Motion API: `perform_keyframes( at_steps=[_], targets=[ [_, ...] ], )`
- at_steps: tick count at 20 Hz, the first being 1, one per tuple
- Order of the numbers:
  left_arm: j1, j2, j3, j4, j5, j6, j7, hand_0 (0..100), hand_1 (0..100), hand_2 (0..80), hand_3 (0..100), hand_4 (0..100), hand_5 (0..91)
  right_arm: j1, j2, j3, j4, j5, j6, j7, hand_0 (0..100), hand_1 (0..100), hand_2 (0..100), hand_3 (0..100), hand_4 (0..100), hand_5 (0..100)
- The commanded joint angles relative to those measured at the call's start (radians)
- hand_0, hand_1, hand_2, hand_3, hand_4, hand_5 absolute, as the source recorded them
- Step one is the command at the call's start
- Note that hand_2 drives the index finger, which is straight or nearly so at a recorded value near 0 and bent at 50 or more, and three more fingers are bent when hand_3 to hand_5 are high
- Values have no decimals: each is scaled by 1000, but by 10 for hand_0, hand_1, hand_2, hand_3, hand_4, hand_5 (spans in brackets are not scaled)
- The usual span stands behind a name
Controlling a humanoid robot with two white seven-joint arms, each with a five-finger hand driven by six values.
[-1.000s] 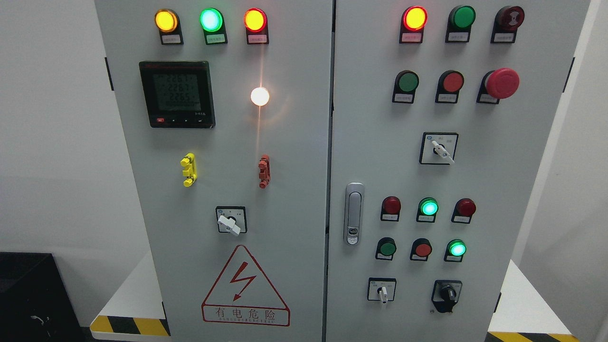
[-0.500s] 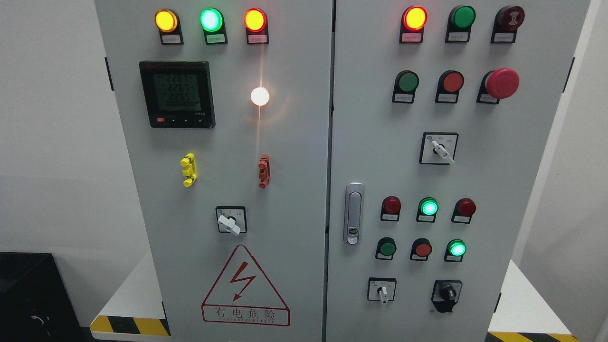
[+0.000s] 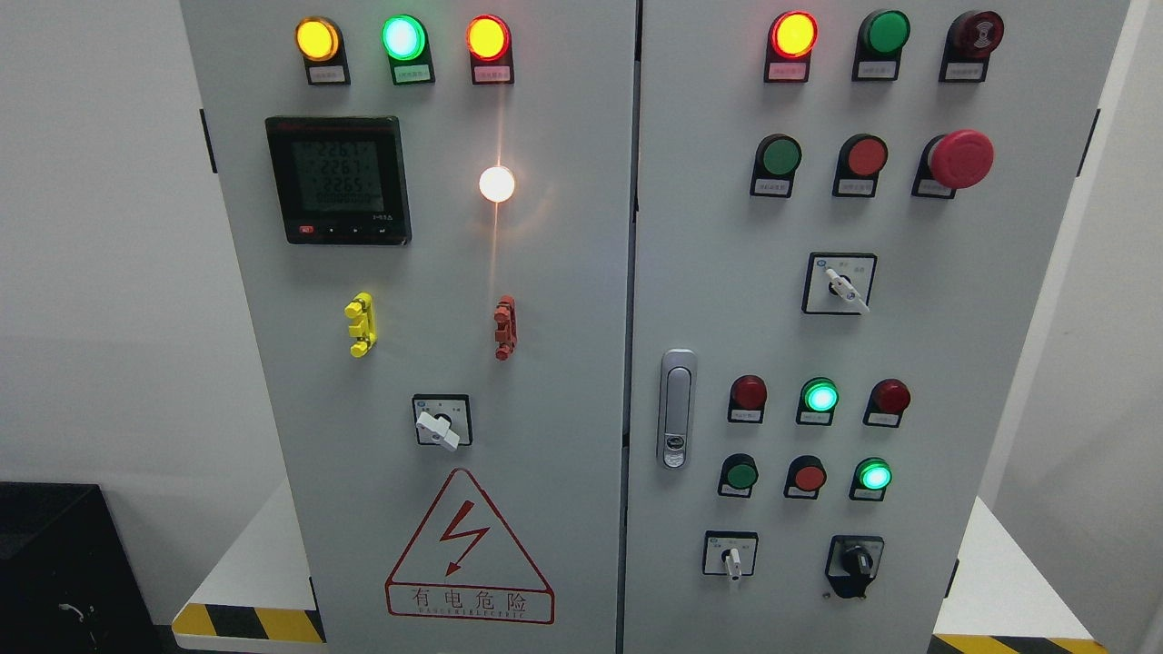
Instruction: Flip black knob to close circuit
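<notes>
Two grey cabinet doors (image 3: 545,381) fill nearly the whole view, meeting at a seam down the middle, and neither hand of the robot shows anywhere, so whether they are released or clenched I cannot tell. Left of the cabinet a black box (image 3: 54,563) sits low in the corner, and yellow-and-black striped tape (image 3: 245,623) marks the base edge. On the left door a dark meter screen (image 3: 338,179) glows with rows of digits too small to read, and below it near the bottom a red warning triangle (image 3: 469,549) carries a lightning bolt. On the right door a silver door latch (image 3: 677,409) stands upright just beside the seam. A big red mushroom button (image 3: 959,159) juts out near the upper right, with a green and a red button to its left. Along the top of the left door an amber lamp (image 3: 318,39), a lit green lamp (image 3: 403,38) and a red-rimmed amber lamp (image 3: 488,38) stand in a row, and a white lamp (image 3: 497,184) shines brightly below them, throwing a streak down the panel. A yellow clip (image 3: 361,324) and a red clip (image 3: 505,327) sit side by side at mid-height. Three white-handled switches show: one (image 3: 440,423) under the clips, one (image 3: 843,286) on the right door, one (image 3: 732,556) near its bottom. The black knob (image 3: 855,563) sits at the lower right of the right door, just right of that last switch, untouched, its grip standing roughly upright.
</notes>
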Motion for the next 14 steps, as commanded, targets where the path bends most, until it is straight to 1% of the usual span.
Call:
perform_keyframes(
  at_steps=[1,3,11,14],
  targets=[
    [23,0,0,-29,0,0,-1,120,556,0,0,0,0,-62,4,-9,-56,24,20,3,0,0,909,1000,966,987],
    [23,0,0,-29,0,0,-1,120,556,0,0,0,0,-76,4,-9,-59,31,29,18,0,0,914,1000,969,988],
    [23,0,0,-29,0,0,-1,120,556,0,0,0,0,-134,3,-10,-50,60,68,35,0,0,912,1000,972,989],
    [23,0,0,-29,0,0,-1,120,556,0,0,0,0,-151,3,-32,-42,65,69,50,0,0,902,1000,971,986]
  ],
)
